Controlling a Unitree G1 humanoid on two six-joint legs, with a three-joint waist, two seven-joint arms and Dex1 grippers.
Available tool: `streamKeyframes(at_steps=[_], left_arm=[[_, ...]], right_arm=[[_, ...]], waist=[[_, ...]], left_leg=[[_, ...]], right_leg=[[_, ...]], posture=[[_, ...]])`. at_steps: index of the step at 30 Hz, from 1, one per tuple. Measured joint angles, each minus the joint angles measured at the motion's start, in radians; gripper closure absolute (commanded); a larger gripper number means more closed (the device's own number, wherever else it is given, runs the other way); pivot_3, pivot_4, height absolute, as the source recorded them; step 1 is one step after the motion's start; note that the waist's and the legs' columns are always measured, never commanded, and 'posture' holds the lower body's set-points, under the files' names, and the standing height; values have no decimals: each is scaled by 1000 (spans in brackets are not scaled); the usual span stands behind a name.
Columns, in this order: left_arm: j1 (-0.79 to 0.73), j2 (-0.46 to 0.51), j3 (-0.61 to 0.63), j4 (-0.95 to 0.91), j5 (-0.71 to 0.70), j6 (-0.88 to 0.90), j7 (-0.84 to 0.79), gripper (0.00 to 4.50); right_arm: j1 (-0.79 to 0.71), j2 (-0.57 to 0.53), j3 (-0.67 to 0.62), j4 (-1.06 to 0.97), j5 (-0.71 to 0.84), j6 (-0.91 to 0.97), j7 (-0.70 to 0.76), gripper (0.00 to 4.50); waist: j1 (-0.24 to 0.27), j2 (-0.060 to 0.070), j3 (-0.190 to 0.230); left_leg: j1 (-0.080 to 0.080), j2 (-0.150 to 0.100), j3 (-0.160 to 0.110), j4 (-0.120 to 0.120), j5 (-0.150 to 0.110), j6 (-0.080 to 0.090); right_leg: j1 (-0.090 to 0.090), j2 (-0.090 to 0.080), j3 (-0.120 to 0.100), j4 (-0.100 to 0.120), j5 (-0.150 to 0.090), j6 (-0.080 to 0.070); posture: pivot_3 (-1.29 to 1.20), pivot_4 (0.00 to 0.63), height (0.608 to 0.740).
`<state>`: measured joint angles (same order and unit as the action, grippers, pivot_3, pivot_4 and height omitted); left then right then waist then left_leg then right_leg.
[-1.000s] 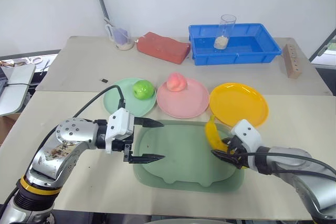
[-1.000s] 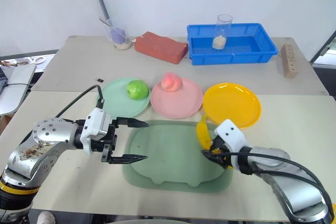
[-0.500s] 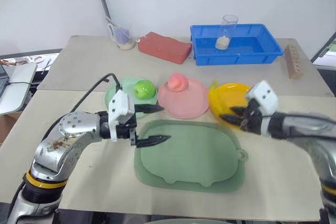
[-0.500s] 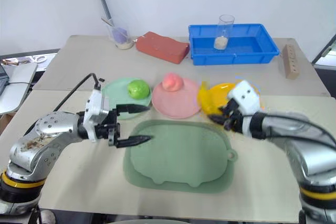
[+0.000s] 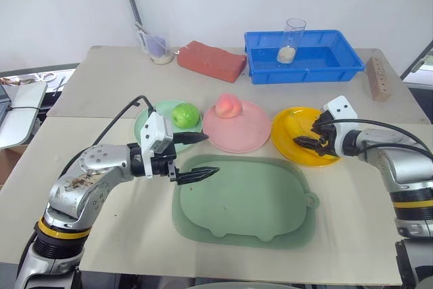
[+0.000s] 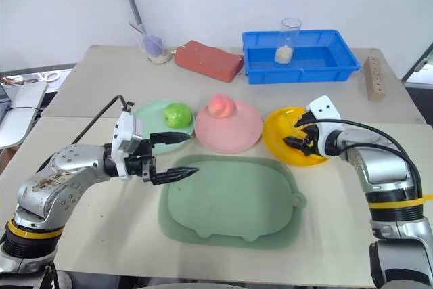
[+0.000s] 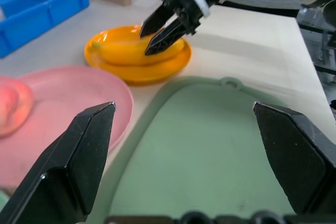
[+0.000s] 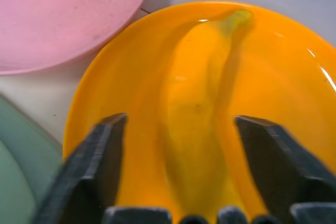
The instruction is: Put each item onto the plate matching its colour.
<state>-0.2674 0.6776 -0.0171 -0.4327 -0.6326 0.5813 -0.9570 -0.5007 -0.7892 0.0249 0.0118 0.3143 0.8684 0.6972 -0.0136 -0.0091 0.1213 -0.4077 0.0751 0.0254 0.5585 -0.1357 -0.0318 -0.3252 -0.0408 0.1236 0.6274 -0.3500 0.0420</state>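
Observation:
The yellow banana (image 8: 199,129) lies on the yellow plate (image 5: 281,135), at the right of the row. My right gripper (image 5: 306,135) hovers open just over it, one finger on each side, not gripping. The green apple (image 5: 184,114) rests on the mint green plate (image 5: 162,107). On the pink plate (image 5: 238,139) sits the pink peach (image 5: 228,106). My left gripper (image 5: 211,153) is open and empty, over the far left corner of the dull-green tray (image 5: 243,201), pointing toward the pink plate.
At the back stand a blue bin (image 5: 325,59) with a glass (image 5: 292,32) in it, a red brick (image 5: 211,60) and a cup (image 5: 157,47). A wooden block (image 5: 376,78) stands at the far right. The tray lies in front of the plates.
My right gripper carried the banana from the tray's right edge up to the yellow plate and opened; the banana now lies on the plate. The left gripper edged slightly forward, still open.

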Motion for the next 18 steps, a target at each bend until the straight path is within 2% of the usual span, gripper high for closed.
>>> streamKeyframes(at_steps=[3, 5, 9, 13, 16, 18], left_arm=[[2, 16, 12, 0, 0, 17, 15, 0], [-8, 32, 61, 19, -16, 69, 56, 0], [-76, 55, 208, 190, 4, 104, 184, 0], [-86, 129, 322, 392, 93, 43, 250, 0], [-92, 148, 369, 555, 173, -56, 302, 0], [-129, 147, 400, 707, 241, -161, 397, 0]], right_arm=[[10, -17, -12, -19, 15, -8, 34, 26], [35, -54, -64, -59, 46, -8, 70, 26], [119, -87, -258, -90, 102, -69, 103, 26], [162, -69, -393, -83, 122, -123, 77, 26], [161, -36, -448, -40, 105, -203, 9, 26], [159, -10, -474, 57, 51, -323, -73, 26]], waist=[[0, 0, 0], [2, 1, 0], [1, -1, 1], [-14, 0, 1], [-17, 1, 0], [-15, 1, 0]], left_leg=[[0, 0, 0, 0, 0, 0], [0, 0, 0, 0, 0, 0], [2, 0, -2, 0, 0, 0], [3, 0, -1, -2, 0, 0], [3, 0, -1, -2, 0, 0], [5, 0, -1, -2, 0, 0]], right_leg=[[0, 0, 0, 0, 0, 0], [0, 0, 0, 0, 0, 0], [3, 0, -2, 0, 0, 1], [3, 0, 0, -1, 0, 0], [2, 0, -1, -1, 0, 0], [1, 0, -1, -1, 0, 0]], posture=[[0, 150, 740], [0, 150, 740], [0, 150, 740], [0, 150, 740], [0, 150, 740], [0, 150, 740]])
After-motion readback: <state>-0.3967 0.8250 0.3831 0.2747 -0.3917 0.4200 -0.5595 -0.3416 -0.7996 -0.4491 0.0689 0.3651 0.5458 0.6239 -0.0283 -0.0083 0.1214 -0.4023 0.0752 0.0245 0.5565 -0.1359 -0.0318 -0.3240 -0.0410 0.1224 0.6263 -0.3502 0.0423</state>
